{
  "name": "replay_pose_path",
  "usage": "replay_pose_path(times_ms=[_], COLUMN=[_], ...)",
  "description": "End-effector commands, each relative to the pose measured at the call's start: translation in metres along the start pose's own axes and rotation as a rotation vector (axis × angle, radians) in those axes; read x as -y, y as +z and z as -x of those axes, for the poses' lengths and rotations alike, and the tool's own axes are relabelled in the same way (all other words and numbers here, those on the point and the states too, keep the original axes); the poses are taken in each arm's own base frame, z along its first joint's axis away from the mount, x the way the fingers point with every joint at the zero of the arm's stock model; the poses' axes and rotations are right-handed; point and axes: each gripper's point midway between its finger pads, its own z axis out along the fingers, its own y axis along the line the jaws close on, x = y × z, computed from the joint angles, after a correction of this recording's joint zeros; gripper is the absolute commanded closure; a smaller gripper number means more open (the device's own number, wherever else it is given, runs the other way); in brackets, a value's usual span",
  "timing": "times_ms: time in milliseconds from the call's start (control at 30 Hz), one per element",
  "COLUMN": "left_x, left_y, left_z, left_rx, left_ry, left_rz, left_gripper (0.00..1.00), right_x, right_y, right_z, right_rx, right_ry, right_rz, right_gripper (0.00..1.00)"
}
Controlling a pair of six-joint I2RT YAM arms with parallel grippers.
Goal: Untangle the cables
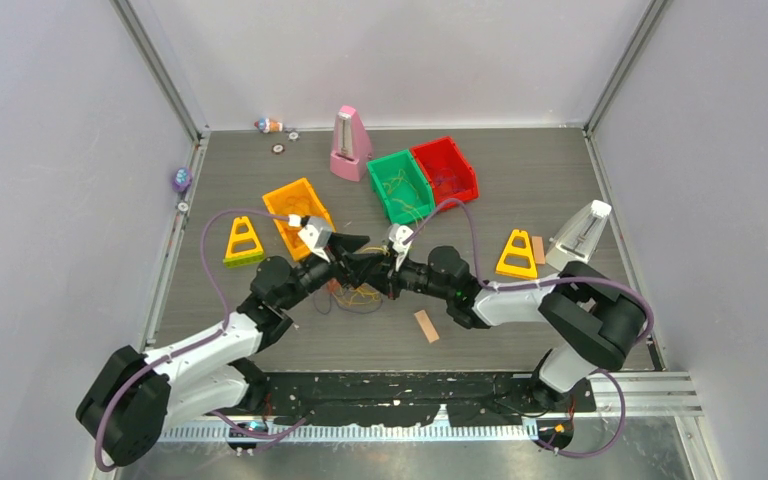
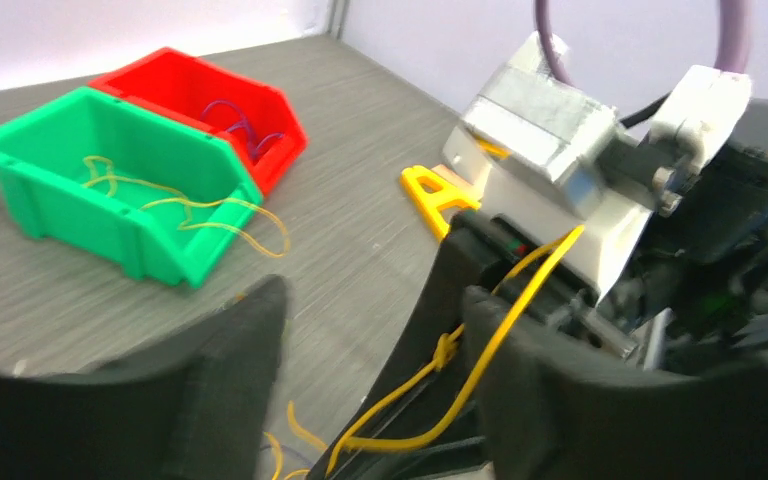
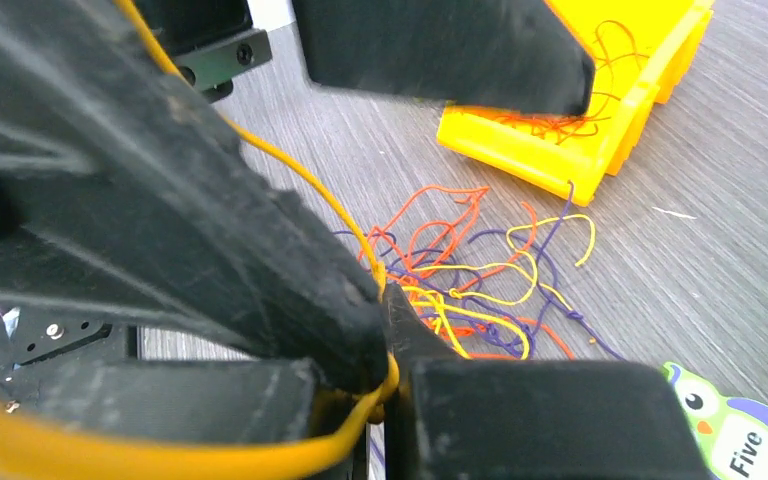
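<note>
While the right gripper [image 3: 385, 320] is clamped shut on one yellow cable [image 3: 290, 165], the left gripper [image 2: 370, 300] stands open, gripping nothing. The cables [image 3: 470, 290] lie tangled just beside the orange bin [image 1: 284, 188]; farther from it, a card [image 3: 735, 435] reads "Five".

On the grey worktop [image 1: 520, 200], a green bin [image 1: 400, 187] has a red bin [image 1: 446, 170] touching its right side, a pink metronome [image 1: 350, 145] just behind its left corner and an orange bin [image 1: 298, 216] to its left. Between the green bin and the arm bases, the left gripper [image 1: 352, 250] and right gripper [image 1: 378, 268] meet above a loose tangle of orange and yellow cables [image 1: 356, 296]. A yellow triangular stand [image 1: 516, 255] and a grey-white metronome [image 1: 580, 236] sit to the green bin's right, and a second yellow stand [image 1: 244, 242] sits well to its left.
</note>
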Motion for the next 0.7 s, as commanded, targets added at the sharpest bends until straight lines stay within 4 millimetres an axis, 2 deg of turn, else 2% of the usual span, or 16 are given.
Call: replay_pose_path(times_ms=[0, 33, 100, 233, 367, 400, 533, 600, 633, 667], left_x=[-0.017, -0.019, -0.024, -0.029, -0.031, -0.031, -0.035, -0.041, -0.045, -0.046], left_y=[-0.007, -0.009, -0.013, -0.017, -0.017, -0.016, -0.007, -0.002, 0.002, 0.006], left_z=[0.011, 0.011, 0.013, 0.015, 0.014, 0.012, 0.002, -0.009, -0.016, -0.023], left_rx=[0.036, 0.041, 0.047, 0.059, 0.054, 0.041, -0.021, -0.081, -0.127, -0.176], left_ry=[0.015, 0.015, 0.022, 0.031, 0.039, 0.039, 0.028, 0.029, 0.028, 0.03], left_rz=[0.121, 0.138, 0.166, 0.199, 0.209, 0.209, 0.216, 0.24, 0.25, 0.25], left_gripper=[0.18, 0.09, 0.03, 0.02, 0.02, 0.02, 0.04, 0.09, 0.1, 0.11], right_x=[0.022, 0.026, 0.033, 0.052, 0.086, 0.088, 0.089, 0.081, 0.075, 0.07], right_y=[-0.007, -0.009, -0.016, -0.032, -0.057, -0.061, -0.075, -0.08, -0.084, -0.084], right_z=[0.028, 0.027, 0.029, 0.038, 0.056, 0.06, 0.098, 0.135, 0.141, 0.164], right_rx=[0.075, 0.073, 0.087, 0.113, 0.135, 0.133, 0.124, 0.159, 0.143, 0.175], right_ry=[-0.006, 0.0, 0.03, 0.094, 0.155, 0.161, 0.114, 0.084, 0.084, 0.071], right_rz=[-0.142, -0.162, -0.187, -0.242, -0.358, -0.367, -0.4, -0.386, -0.372, -0.359], right_gripper=[0.95, 0.95, 0.95, 0.95, 0.95, 0.95, 0.95, 0.95, 0.95, 0.95])
